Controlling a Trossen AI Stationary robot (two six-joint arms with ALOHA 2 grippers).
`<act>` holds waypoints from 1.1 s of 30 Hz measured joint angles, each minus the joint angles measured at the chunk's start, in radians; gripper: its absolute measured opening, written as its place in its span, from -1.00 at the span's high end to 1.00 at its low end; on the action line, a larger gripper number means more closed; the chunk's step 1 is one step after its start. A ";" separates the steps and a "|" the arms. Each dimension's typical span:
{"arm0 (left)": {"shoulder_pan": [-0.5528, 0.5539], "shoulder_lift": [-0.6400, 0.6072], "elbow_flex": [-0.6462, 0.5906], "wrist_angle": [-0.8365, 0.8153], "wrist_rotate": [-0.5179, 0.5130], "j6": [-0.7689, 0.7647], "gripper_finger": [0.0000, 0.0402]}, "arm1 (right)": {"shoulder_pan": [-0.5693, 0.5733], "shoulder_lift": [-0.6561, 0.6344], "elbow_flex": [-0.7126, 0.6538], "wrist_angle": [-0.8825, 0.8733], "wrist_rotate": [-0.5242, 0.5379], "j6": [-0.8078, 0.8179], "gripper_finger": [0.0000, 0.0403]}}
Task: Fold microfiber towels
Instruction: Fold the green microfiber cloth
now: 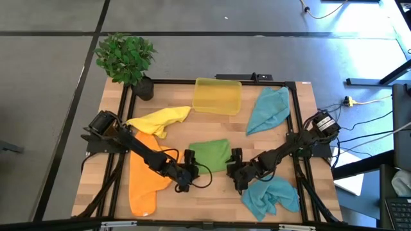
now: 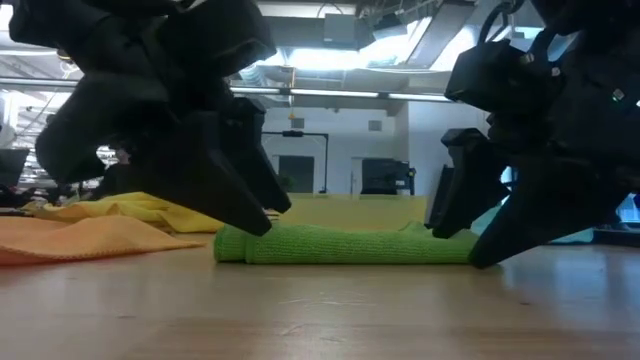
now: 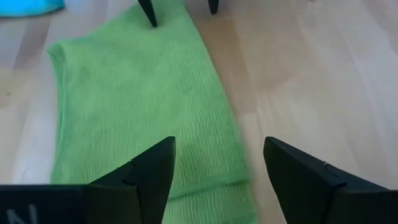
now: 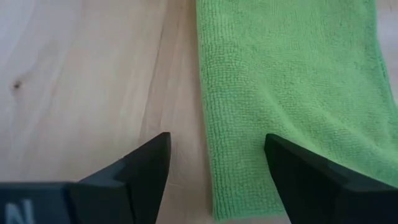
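The green towel (image 1: 210,154) lies folded into a compact, nearly square rectangle at the table's middle, flat on the wood (image 2: 340,245). My left gripper (image 1: 191,171) stands open at the towel's left end, its fingers on either side of the towel's near corner (image 3: 217,155). My right gripper (image 1: 234,169) stands open at the right end, straddling the towel's near edge (image 4: 217,149). Both slant down. Other towels lie loose: yellow (image 1: 160,120), orange (image 1: 144,183), teal at the far right (image 1: 268,109) and teal at the near right (image 1: 273,196). My left gripper has one fingertip (image 2: 262,226) right at the top of the green towel's left end; I cannot tell whether it touches. My right gripper has its fingertips (image 2: 440,232) at the towel's right end, and I cannot tell whether they touch it either.
A translucent yellow bin (image 1: 217,96) stands at the far middle of the table. A potted plant (image 1: 128,61) stands at the far left corner. Bare wood (image 1: 212,196) shows in front of the green towel, between the orange and the near teal towel.
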 joint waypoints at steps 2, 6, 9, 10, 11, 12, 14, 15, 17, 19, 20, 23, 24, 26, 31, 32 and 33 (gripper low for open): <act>0.004 0.000 0.000 -0.005 -0.001 0.000 -0.18 | 0.000 0.000 0.000 -0.016 0.001 0.003 -0.30; 0.003 -0.003 0.000 -0.007 -0.002 0.017 -0.17 | 0.000 -0.002 0.003 -0.065 0.027 0.031 -0.29; -0.002 -0.033 0.000 -0.014 0.004 0.031 -0.17 | -0.001 -0.004 0.005 -0.106 0.057 0.055 -0.27; -0.003 -0.049 0.000 -0.017 0.003 0.042 -0.17 | -0.001 -0.004 0.005 -0.116 0.075 0.059 -0.26; -0.003 -0.067 0.000 -0.023 -0.003 0.057 -0.17 | -0.001 -0.004 0.005 -0.122 0.090 0.060 -0.25; -0.003 -0.084 0.000 -0.031 -0.014 0.066 -0.17 | -0.001 -0.004 0.005 -0.129 0.107 0.060 -0.25; 0.000 -0.119 0.000 -0.050 -0.030 0.085 -0.17 | -0.001 -0.003 0.003 -0.139 0.148 0.062 -0.23; 0.002 -0.138 0.000 -0.069 -0.042 0.088 -0.17 | -0.003 -0.003 0.002 -0.145 0.172 0.068 -0.23; 0.013 -0.165 0.001 -0.097 -0.056 0.088 -0.17 | -0.009 -0.002 0.001 -0.167 0.212 0.087 -0.22; 0.027 -0.181 0.002 -0.156 -0.074 0.088 -0.16 | -0.019 -0.002 0.001 -0.199 0.234 0.119 -0.21; 0.036 -0.183 0.001 -0.181 -0.079 0.088 -0.16 | -0.024 -0.002 0.001 -0.223 0.248 0.141 -0.20; 0.071 -0.183 0.001 -0.247 -0.100 0.082 -0.16 | -0.044 -0.002 0.000 -0.296 0.311 0.198 -0.19; 0.086 -0.183 0.001 -0.265 -0.099 0.077 -0.16 | -0.053 0.000 -0.002 -0.309 0.328 0.212 -0.18; 0.117 -0.178 0.001 -0.290 -0.098 0.062 -0.16 | -0.070 0.000 -0.002 -0.314 0.356 0.215 -0.18; 0.179 -0.176 0.000 -0.325 -0.097 0.072 -0.16 | -0.128 0.000 -0.001 -0.292 0.356 0.215 -0.18; 0.190 -0.176 0.000 -0.327 -0.097 0.084 -0.16 | -0.142 0.000 -0.001 -0.287 0.360 0.214 -0.18; 0.199 -0.176 0.000 -0.329 -0.095 0.091 -0.16 | -0.156 0.000 -0.001 -0.278 0.362 0.212 -0.18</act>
